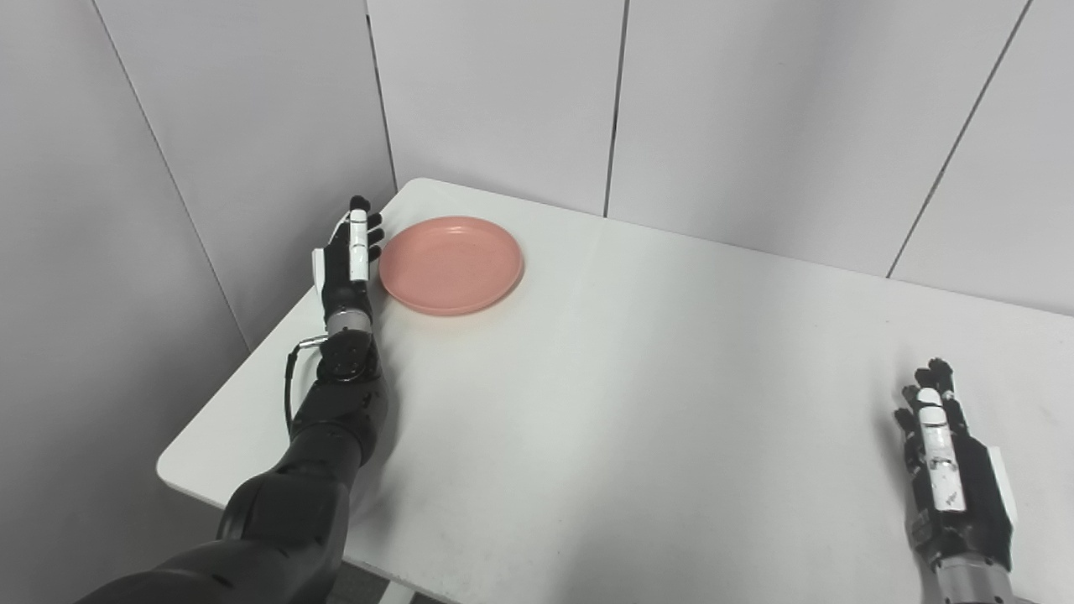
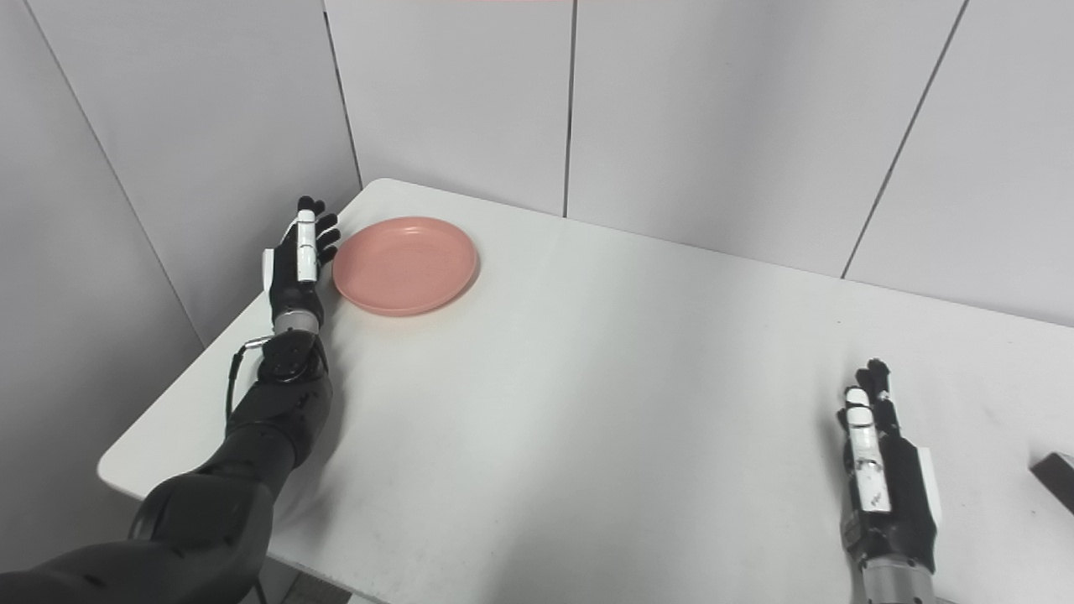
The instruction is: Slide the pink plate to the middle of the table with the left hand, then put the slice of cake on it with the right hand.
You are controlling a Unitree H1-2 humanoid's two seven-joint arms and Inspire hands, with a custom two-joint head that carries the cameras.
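While the white table [image 1: 638, 403] fills most of both views, with grey wall panels [image 1: 503, 92] standing behind its far edge and beside its left edge, the pink plate [image 1: 451, 264] lies flat near the far left corner, well apart from the table's middle. The left arm [image 1: 336, 419] reaches in along the left edge, and the left hand [image 1: 348, 260] stands edge-on just beside the plate's left rim, fingers straight and holding nothing; whether it touches the rim I cannot tell. The right hand [image 1: 948, 470] rests near the near right corner, fingers extended, nothing in its grasp. A small dark thing [image 2: 1059, 478] shows at the right edge in the right eye view only, cut off and too little seen to name
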